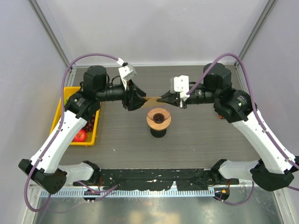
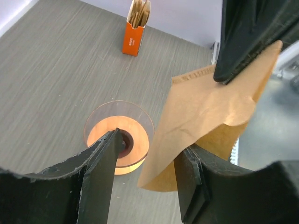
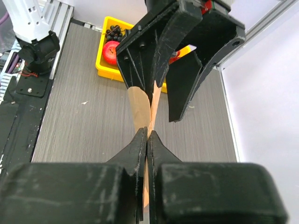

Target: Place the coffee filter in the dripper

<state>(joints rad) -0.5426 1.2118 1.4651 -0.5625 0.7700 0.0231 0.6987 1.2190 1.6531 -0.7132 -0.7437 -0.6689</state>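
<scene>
The tan paper coffee filter (image 1: 152, 99) hangs in the air between my two grippers, above and just behind the dripper (image 1: 159, 117), an orange funnel on a black base. My right gripper (image 1: 167, 99) is shut on one edge of the filter (image 3: 139, 108); its jaws (image 3: 148, 135) pinch the paper flat. My left gripper (image 1: 138, 99) is open, its jaws spread around the filter's other end (image 2: 205, 112). In the left wrist view the paper leans on the right finger (image 2: 196, 186), and the dripper (image 2: 135, 137) lies below, partly behind the left finger (image 2: 96, 182).
A yellow tray (image 1: 63, 109) with a red apple and dark grapes stands at the table's left; it also shows in the right wrist view (image 3: 103, 71). An orange box of wooden sticks (image 2: 134, 32) stands near the right wall.
</scene>
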